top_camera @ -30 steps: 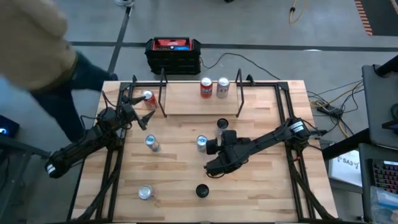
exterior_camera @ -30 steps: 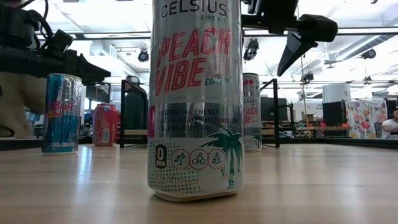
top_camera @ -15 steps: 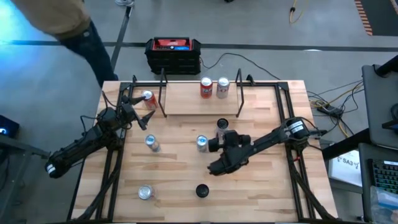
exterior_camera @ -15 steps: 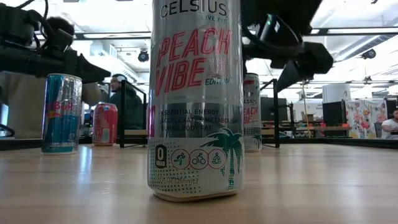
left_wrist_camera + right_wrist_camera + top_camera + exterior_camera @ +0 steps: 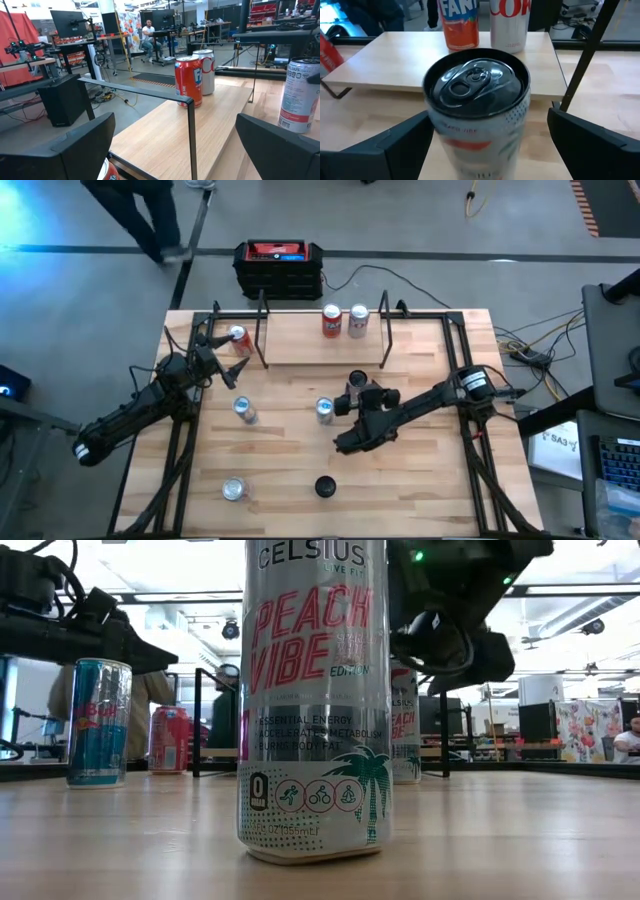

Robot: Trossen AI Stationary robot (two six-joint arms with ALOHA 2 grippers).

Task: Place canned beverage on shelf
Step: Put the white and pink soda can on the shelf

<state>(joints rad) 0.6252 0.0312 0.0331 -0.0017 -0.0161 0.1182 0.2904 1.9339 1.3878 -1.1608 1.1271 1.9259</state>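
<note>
The shelf (image 5: 320, 337), a light-wood plank with black rod uprights, lies at the far middle and holds an orange can (image 5: 331, 322) and a silver can (image 5: 357, 320). A tall white Celsius can (image 5: 357, 383) with a dark top (image 5: 476, 82) stands upright on the table just in front of the shelf. My right gripper (image 5: 357, 392) is open, with one finger on each side of the can's upper part (image 5: 487, 117); I see no touch. My left gripper (image 5: 225, 362) is open and empty beside a red can (image 5: 238, 340) at the shelf's left end.
Two small cans (image 5: 244, 410) (image 5: 324, 410) stand mid-table, and a silver can (image 5: 234, 489) and a second Celsius can (image 5: 315, 700) stand near the front edge. A black-and-red box (image 5: 279, 267) sits on the floor beyond the table's far edge. A person walks beyond the far left corner (image 5: 145, 210).
My right gripper has gone toward the table's far edge and down, up to the tall Celsius can, and now has a finger on each side of its top. The person at the far left has walked away from the table.
</note>
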